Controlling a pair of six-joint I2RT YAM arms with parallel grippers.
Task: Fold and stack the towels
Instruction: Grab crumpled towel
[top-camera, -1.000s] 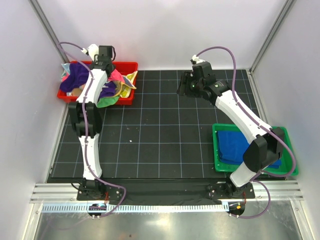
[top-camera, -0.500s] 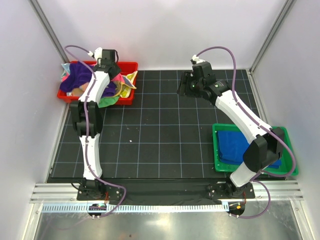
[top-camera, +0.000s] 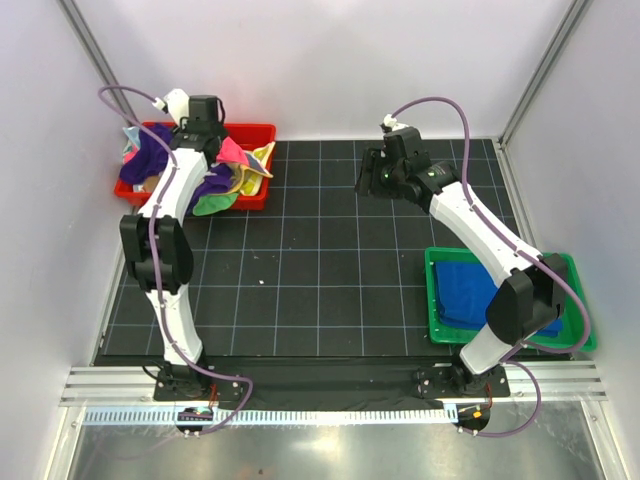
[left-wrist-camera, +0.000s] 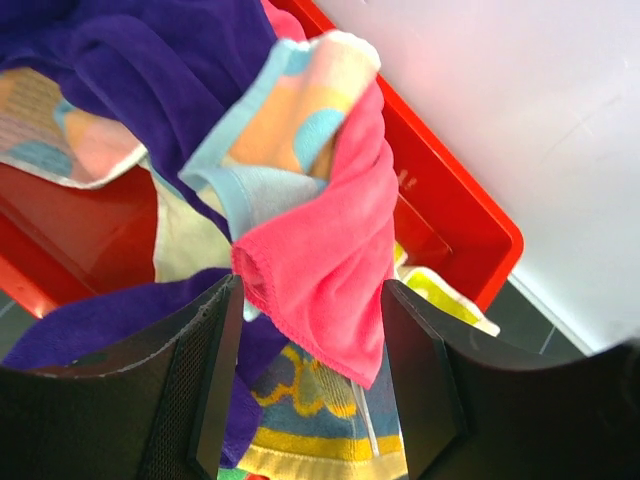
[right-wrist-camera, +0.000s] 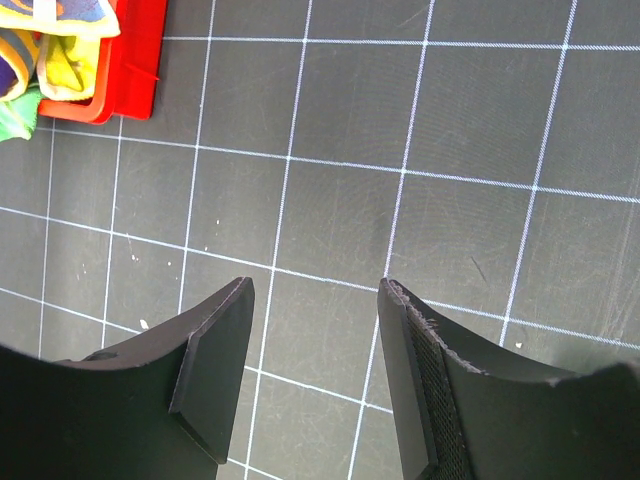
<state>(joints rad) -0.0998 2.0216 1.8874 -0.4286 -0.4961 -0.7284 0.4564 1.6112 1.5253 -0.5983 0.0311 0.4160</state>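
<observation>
Bright, even, diffuse light, shadows faint. Dull sheen on the metal strip (top-camera: 320, 455) at the overhead frame's bottom; the left wrist's nearby towels (left-wrist-camera: 325, 265) look slightly soft

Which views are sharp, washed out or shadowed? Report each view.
Top external: even, diffuse light, sharp throughout, only soft shadows on the mat. Left wrist: the pink towel is crisp, but the white wall behind is washed out. Right wrist: grid lines are sharp, with no glare.

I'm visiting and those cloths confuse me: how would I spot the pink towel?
Find the red tray in the far left corner, heaped with towels. The pink towel drapes near the heap's top, beside a purple towel; it alone is plain bright pink.
</observation>
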